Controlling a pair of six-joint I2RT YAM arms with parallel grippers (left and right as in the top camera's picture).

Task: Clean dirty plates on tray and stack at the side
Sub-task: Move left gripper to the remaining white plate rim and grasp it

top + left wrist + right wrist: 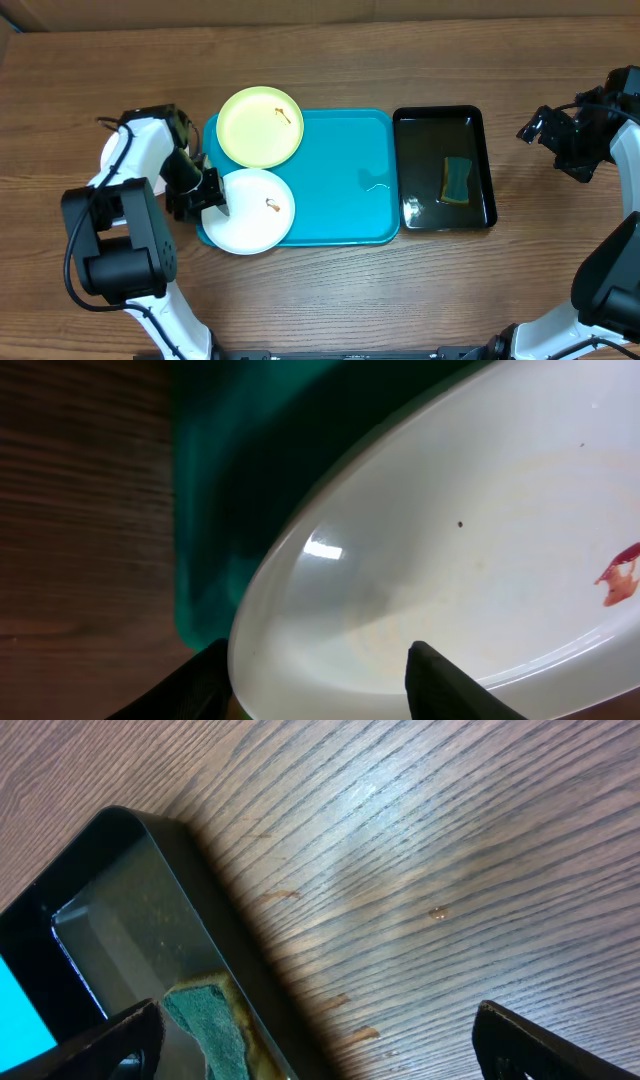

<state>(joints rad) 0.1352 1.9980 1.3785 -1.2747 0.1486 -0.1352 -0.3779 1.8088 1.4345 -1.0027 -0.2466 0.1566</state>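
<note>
A white plate [250, 212] with a small reddish-brown smear sits at the front left of the turquoise tray [345, 175], overhanging its rim. My left gripper [210, 197] is part open at this plate's left rim. In the left wrist view the plate [450, 540] fills the middle and right of the frame and its edge lies between my fingers [320, 660]. A pale yellow-green plate [260, 126] with a brown smear lies at the tray's back left. A third plate is not clearly in view. My right gripper [550, 135] is open and empty, held above the table at the far right.
A glossy black tray [444, 118] stands right of the turquoise tray and holds a green and yellow sponge [457, 180]. The sponge also shows in the right wrist view [205, 1020], beside bare wood with small brown spots [438, 913].
</note>
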